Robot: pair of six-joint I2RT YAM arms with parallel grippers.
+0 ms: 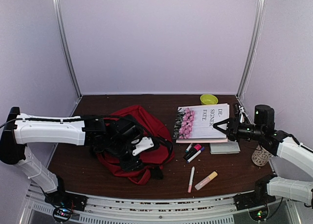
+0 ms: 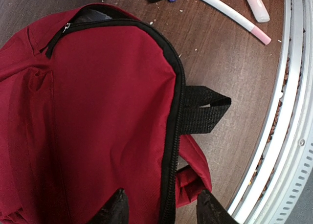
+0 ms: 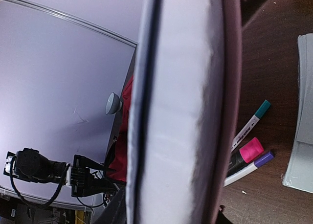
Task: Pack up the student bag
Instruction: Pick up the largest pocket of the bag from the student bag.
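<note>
The student bag, dark red with a black zipper, lies left of the table's middle. My left gripper hovers over its near side. In the left wrist view the bag fills the left and middle of the frame, and my left gripper is open, its fingers straddling the zipper edge beside a black strap loop. My right gripper is shut on the right edge of a thick book with a white flowered front cover and a pink back cover. The right wrist view shows the book's page edge upright between the fingers.
Three markers lie in front of the book, with a grey notebook beside them. A pink-white pen and a peach highlighter lie nearer the front rail. A yellow-green bowl sits at the back, a woven cup at the right.
</note>
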